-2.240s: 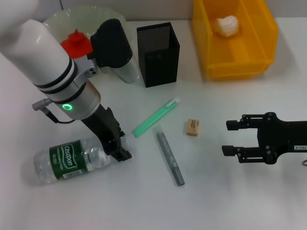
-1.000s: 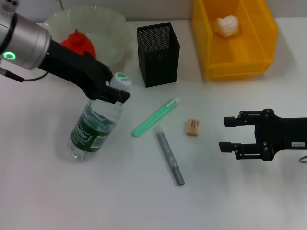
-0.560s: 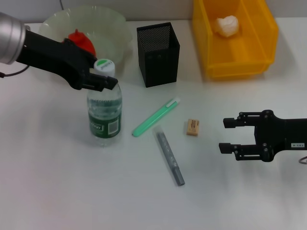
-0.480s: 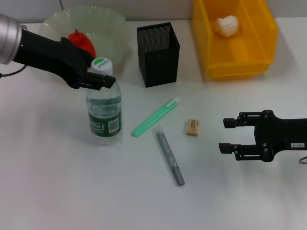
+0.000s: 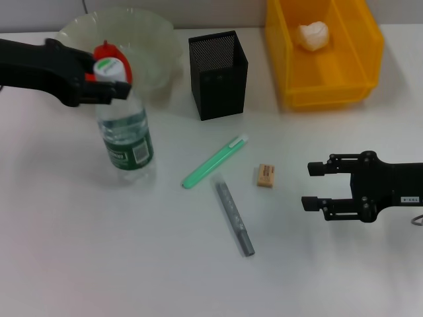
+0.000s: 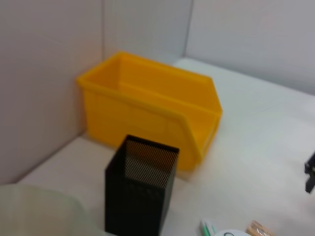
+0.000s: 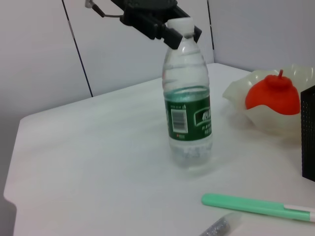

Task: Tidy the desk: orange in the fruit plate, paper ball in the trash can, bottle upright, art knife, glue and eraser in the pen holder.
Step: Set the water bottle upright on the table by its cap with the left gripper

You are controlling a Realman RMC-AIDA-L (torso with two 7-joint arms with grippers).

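The clear bottle (image 5: 125,142) with its green label stands upright on the table, left of centre. My left gripper (image 5: 109,74) is shut on its neck just under the white-green cap; the right wrist view shows the same hold on the bottle (image 7: 189,113). The orange (image 5: 106,51) lies in the pale green fruit plate (image 5: 155,39). In the yellow trash can (image 5: 324,89) sits the paper ball (image 5: 312,34). The green art knife (image 5: 215,162), grey glue (image 5: 232,218) and tan eraser (image 5: 266,175) lie before the black pen holder (image 5: 218,74). My right gripper (image 5: 317,188) hovers open, right of the eraser.
The pen holder (image 6: 140,187) stands between the fruit plate and the trash can (image 6: 147,108) along the table's back edge. A wall rises close behind them. Bare white tabletop (image 5: 132,264) spreads across the front.
The bottle went from lying on its side to standing. Over the last half second my left gripper has carried it left, towards the fruit plate. The right arm has barely moved.
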